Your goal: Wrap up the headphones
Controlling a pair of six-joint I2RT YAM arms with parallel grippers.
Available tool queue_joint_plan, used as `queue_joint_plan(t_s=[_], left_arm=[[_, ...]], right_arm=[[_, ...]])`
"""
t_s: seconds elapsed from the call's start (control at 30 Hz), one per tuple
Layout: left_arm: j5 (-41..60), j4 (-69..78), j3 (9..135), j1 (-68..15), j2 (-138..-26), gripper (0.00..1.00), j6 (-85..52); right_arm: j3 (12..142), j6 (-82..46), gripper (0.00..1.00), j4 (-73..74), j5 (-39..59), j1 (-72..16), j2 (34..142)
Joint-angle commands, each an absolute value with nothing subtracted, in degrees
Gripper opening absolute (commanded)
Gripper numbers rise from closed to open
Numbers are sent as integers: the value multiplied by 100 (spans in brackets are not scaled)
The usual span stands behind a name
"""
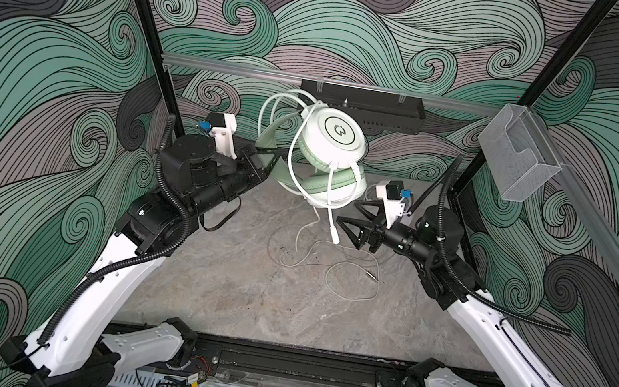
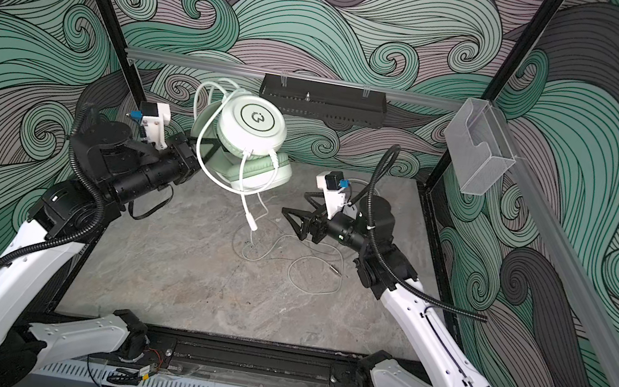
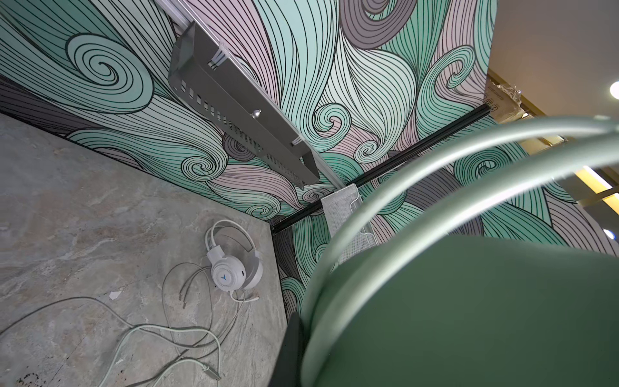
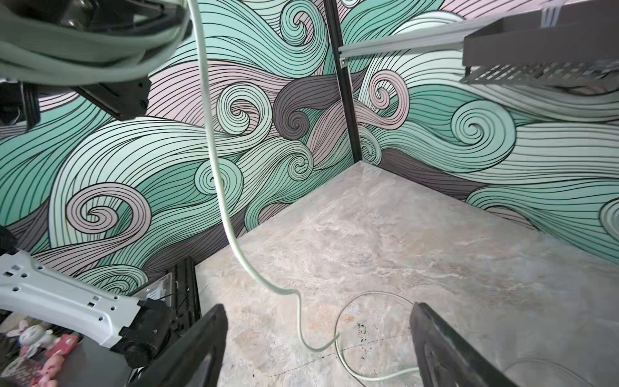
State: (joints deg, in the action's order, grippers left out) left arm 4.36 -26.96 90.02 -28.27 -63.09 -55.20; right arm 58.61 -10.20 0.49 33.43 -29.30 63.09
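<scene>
Left pincer (image 1: 274, 154) pinches the mint headphones (image 1: 331, 135) aloft; right pincer (image 1: 348, 211) — spread — near the cable (image 4: 216, 174).

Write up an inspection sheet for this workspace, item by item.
Surface: grey marbled table top, with some dark specks.
Job's things: mint green headset held off the table; white headset lying near a corner.
Clutter: small pale scrap.
Grippers: left gripper shut on the mint green headset's band; right gripper open, empty.
Cables: mint cable partly wound round the earcups, the rest hanging and looped on the table; white cable loose.
Surroundings: swirl-patterned walls, black tray, clear holder.
</scene>
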Motion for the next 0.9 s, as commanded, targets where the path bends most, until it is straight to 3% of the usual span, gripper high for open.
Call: queue_joint_plan(t_s=[0.0, 0.87], left_arm=[[271, -2502, 9404, -2839, -6293, 0, -5764], [330, -2377, 9610, -2839, -6613, 0, -6026]], right_arm=[[5769, -1461, 86, 712, 3870, -2969, 6452], [5388, -2490, 86, 2810, 4263, -3595, 8410]])
